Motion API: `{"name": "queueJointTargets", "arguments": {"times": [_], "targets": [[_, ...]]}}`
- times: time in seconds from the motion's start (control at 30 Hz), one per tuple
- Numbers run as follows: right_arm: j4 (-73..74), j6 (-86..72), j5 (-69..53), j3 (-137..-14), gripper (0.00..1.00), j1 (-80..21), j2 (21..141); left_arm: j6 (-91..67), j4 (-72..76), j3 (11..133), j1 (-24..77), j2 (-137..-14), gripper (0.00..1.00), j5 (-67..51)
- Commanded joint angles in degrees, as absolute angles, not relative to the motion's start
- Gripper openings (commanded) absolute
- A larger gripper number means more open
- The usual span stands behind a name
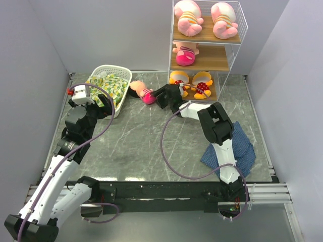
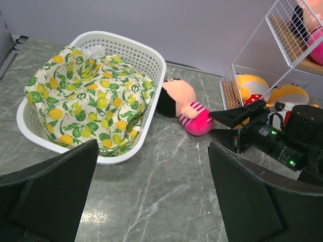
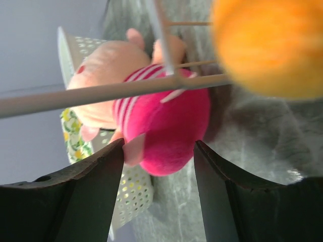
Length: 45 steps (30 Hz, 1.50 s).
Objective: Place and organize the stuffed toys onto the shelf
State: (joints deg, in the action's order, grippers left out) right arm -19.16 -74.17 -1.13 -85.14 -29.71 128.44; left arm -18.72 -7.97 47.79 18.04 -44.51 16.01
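Note:
One pink-clad doll [image 1: 142, 92] lies on the table between the basket and the shelf [image 1: 214, 59]. My right gripper [image 1: 155, 96] points at it, open. In the right wrist view the doll's pink body [image 3: 171, 126] sits just at the right gripper [image 3: 159, 143], with a gap on the right side. The left wrist view shows the same doll [image 2: 189, 111] with the right fingers [image 2: 234, 115] at its pink end. Two piglets [image 1: 188, 17] [image 1: 224, 20] lie on the top board, another doll [image 1: 185, 54] on the middle, two bears [image 1: 179, 80] [image 1: 203, 83] on the bottom. My left gripper [image 1: 107, 105] [image 2: 152, 146] hangs open and empty.
A white lattice basket [image 1: 122, 75] [image 2: 156, 55] holding a green-yellow lemon cloth [image 1: 107, 85] stands left of the doll. A blue plaid cloth [image 1: 242, 146] lies under the right arm. A shelf wire [image 3: 126, 91] crosses the right wrist view, with a blurred orange bear [image 3: 267, 45] close by.

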Motion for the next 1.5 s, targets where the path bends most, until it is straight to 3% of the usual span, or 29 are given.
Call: {"name": "queueJointTargets", "arguments": {"times": [0.0,0.03,0.13,0.17,0.23,0.27,0.5,0.67,0.93,1.07,1.2,1.47], "targets": [[-16.26,-74.63,1.76,-88.59,0.63,-30.32,130.16,-18.54,-5.98,47.64,18.37,-44.47,0.96,16.61],[-16.35,-74.10,1.58,-88.94,0.61,-30.41,130.69,-18.46,-5.89,47.64,18.37,-44.47,0.96,16.26],[-18.62,-72.42,0.18,-88.60,0.39,-30.50,130.61,-18.55,-5.54,47.29,18.37,-44.65,0.96,16.00],[-19.50,-72.07,-1.04,-86.94,0.19,-30.41,130.17,-18.54,-5.54,47.29,18.46,-45.00,0.97,16.17],[-22.57,-70.23,-2.28,-84.65,0.02,-30.32,127.81,-18.46,-6.06,47.63,18.72,-45.35,0.97,16.26],[-23.11,-69.70,-2.98,-81.59,0.00,-30.32,126.57,-18.46,-5.98,47.64,18.63,-45.44,0.96,16.43],[-25.84,-61.02,-2.73,-60.85,0.00,-32.34,109.71,-18.11,-5.71,46.94,18.81,-43.95,0.97,17.66],[-25.23,-55.99,5.00,-45.39,0.00,-35.42,97.40,-17.93,-6.24,47.37,19.69,-44.56,0.96,17.58],[-21.71,-53.79,13.35,-32.88,0.00,-44.02,85.27,-17.67,-6.15,47.29,20.21,-45.00,0.96,18.28],[-20.31,-53.09,13.55,-31.29,0.15,-49.03,82.88,-17.58,-6.59,47.72,20.21,-45.09,0.97,18.63],[-18.98,-50.72,11.61,-31.20,0.25,-49.66,81.92,-17.40,-6.24,47.46,20.21,-44.82,0.97,18.55],[-14.52,-41.59,8.44,-31.90,0.57,-49.22,75.51,-17.23,-6.33,47.55,20.30,-45.44,0.96,18.98]]}}
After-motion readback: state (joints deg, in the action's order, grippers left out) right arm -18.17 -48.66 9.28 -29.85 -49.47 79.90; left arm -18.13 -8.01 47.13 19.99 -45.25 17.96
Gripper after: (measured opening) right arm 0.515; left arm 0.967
